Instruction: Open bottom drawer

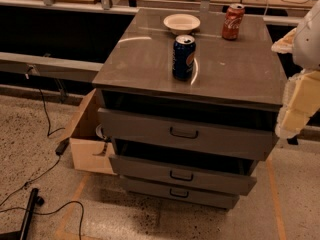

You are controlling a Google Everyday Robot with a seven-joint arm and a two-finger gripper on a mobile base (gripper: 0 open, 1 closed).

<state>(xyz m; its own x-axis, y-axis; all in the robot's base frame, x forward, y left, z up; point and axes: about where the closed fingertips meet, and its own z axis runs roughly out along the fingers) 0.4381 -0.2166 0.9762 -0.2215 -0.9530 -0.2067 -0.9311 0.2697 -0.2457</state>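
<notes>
The grey cabinet [150, 66] stands in the middle of the camera view with three drawers stacked in its front. The bottom drawer [210, 196] is the slimmest and lowest, with a small dark loop handle [178, 193] at its centre. Its front sits further back than the mid-sized drawer front [220, 180] above it. The tall top drawer front [230, 139] is above that. My gripper [298, 106], cream-coloured, hangs at the right edge of the view beside the cabinet's top right corner. It is well above and to the right of the bottom drawer and touches nothing.
On the cabinet top stand a blue can [184, 57], a red can [233, 21] and a white bowl [181, 23]. An open cardboard box [87, 144] sits on the floor against the cabinet's left side. Cables [45, 119] and a black bar [27, 211] lie at the lower left.
</notes>
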